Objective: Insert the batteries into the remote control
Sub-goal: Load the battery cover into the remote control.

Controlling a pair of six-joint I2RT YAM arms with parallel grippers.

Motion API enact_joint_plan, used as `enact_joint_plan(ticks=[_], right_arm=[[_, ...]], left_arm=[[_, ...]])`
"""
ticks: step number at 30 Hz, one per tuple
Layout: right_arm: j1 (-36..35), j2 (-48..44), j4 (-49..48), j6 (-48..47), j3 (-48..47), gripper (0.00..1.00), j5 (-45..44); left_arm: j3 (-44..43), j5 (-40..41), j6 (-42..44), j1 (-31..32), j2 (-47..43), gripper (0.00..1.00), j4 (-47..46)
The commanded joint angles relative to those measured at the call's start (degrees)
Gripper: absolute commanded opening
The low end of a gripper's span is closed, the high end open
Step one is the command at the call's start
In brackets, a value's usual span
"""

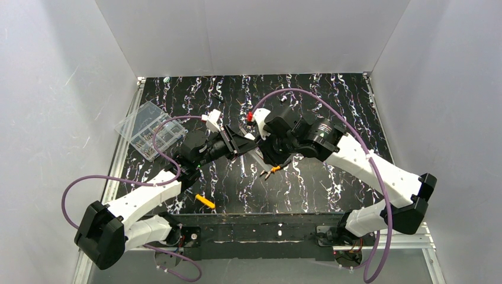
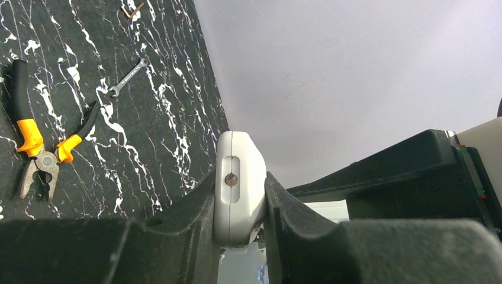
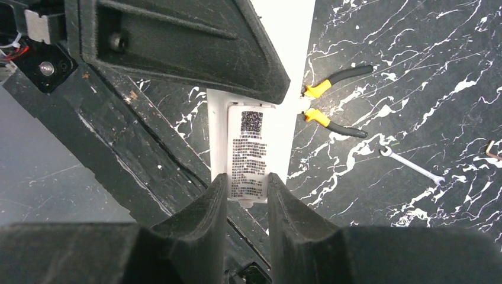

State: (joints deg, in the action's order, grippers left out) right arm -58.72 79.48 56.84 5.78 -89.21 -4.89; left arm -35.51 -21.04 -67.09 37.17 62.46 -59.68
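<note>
The left gripper (image 2: 240, 180) is clamped across the remote control (image 2: 241, 151), which is held above mid-table (image 1: 308, 192). The right gripper (image 3: 247, 183) pinches the side edges of the remote's labelled panel (image 3: 251, 148), which bears a QR code and illegible print. Pliers (image 3: 319, 116) and a wrench (image 3: 411, 165) lie nearby, apart.

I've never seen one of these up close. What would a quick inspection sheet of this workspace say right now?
Surface: black white-veined table.
Job's things: white remote control held by both grippers; batteries: nothing seen.
Clutter: pliers, wrench, yellow-handled tool, clear compartment box.
Grippers: left gripper shut on the remote's end; right gripper shut on its labelled back.
Cables: purple cables loop from both arms.
Surroundings: plain white walls on three sides.
</note>
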Motion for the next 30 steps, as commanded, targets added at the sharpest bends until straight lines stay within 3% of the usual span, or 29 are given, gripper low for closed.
enact_joint_plan(ticks=[1, 21, 30], right_arm=[[0.3, 0.5, -1.7, -0.6, -3.0, 0.24, 1.7], [0.3, 3.3, 0.0, -0.3, -4.8, 0.26, 1.0], [0.3, 3.4, -0.1, -0.2, -4.8, 0.42, 0.7]], left_arm=[[-2.7, -1.9, 0.3, 0.3, -1.1, 0.0, -4.7], [-3.0, -1.9, 0.3, 0.3, -1.3, 0.0, -4.5], [-2.9, -1.9, 0.2, 0.3, -1.3, 0.0, -4.4]])
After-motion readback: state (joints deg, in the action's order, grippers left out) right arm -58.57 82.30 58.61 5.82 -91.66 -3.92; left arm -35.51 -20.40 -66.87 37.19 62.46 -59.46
